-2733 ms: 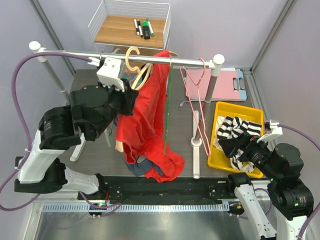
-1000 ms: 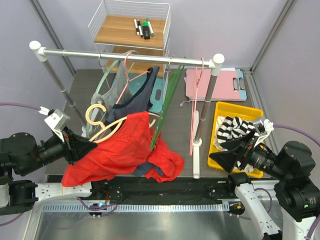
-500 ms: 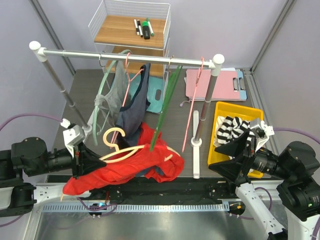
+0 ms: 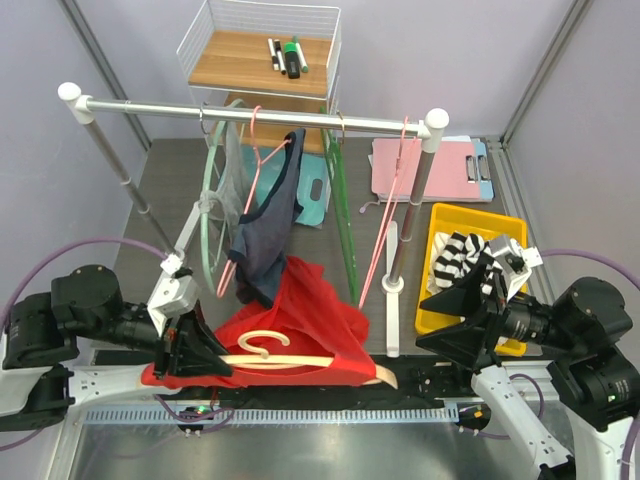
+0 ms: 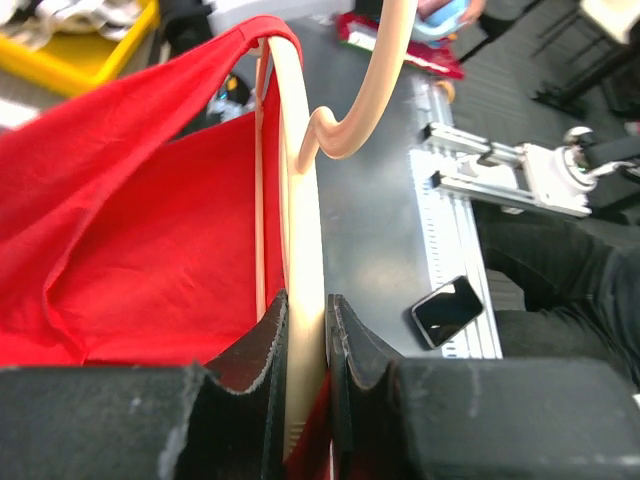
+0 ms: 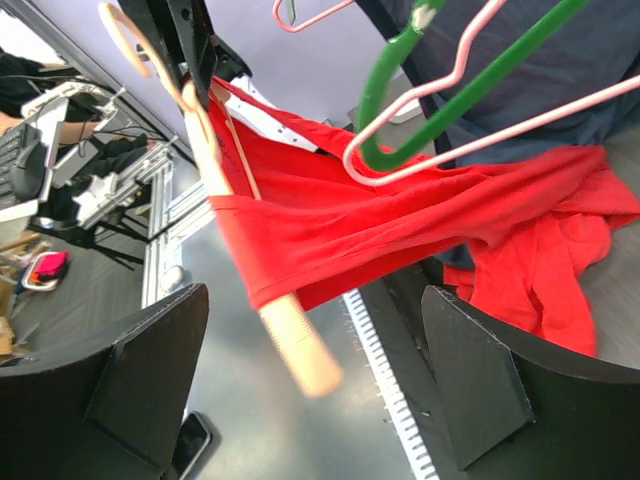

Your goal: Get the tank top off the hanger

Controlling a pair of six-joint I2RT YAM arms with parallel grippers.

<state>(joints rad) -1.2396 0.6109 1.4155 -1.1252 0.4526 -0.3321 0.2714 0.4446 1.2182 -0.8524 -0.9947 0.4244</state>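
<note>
Red fabric tank top (image 4: pixel 300 318) is draped over the cream wooden hanger (image 4: pixel 300 361), low at the front-centre edge of the dark table (image 4: pixel 170 190), with its far hem bunched on the tabletop. Left gripper (image 5: pixel 305 312) is pinched narrow on the hanger's bar (hook curves up and away from the fingers). Right gripper (image 4: pixel 447 318) is spread wide, holding nothing, just beside the yellow plastic bin (image 4: pixel 452 212). A navy garment (image 4: pixel 262 245) hangs from the metal rail (image 4: pixel 250 112) behind.

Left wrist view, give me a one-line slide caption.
Left tool clamps the cream hanger, red tank top draped over it.
</note>
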